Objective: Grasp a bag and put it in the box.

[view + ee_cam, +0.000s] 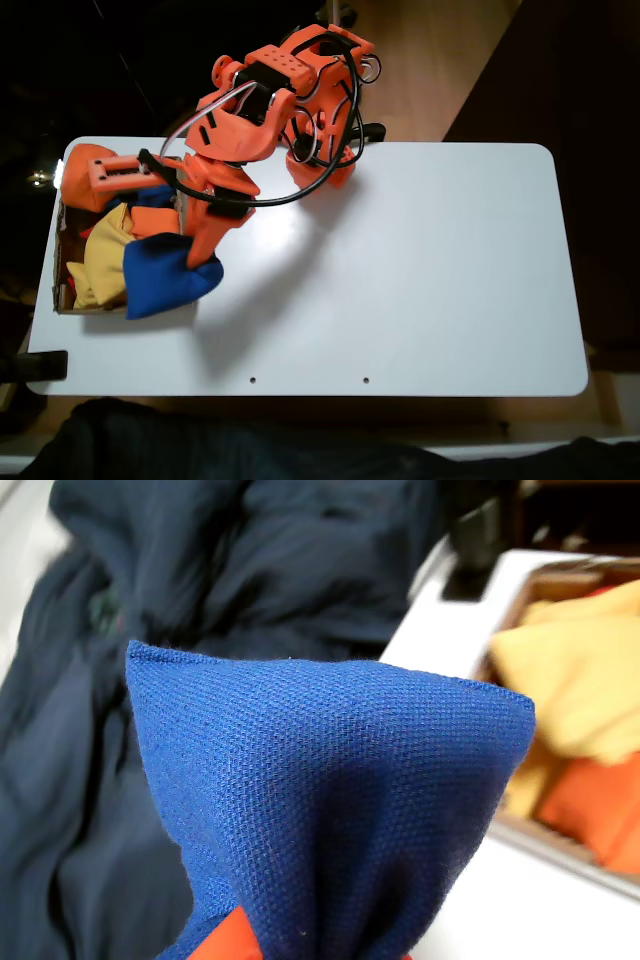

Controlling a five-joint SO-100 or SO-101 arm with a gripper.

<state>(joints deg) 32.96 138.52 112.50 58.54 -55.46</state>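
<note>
royal-blue square fabric beanbag [330, 810] sits nearest in the wrist view, pinched at its lower edge by the orange gripper [203, 258], hanging over the right wall of the shallow brown cardboard box [58, 262] at the table's left. looks soft, light, saggy; a bunched edge grips best. fingertips hidden by cloth.

We see a white table [420, 270] with rounded corners | the box [60, 300] sits directly on its left end in the fixed view | the orange arm base [325, 150] stands at the far edge, right of the box | two small holes [252, 380] near the front edge, right of the box
</note>
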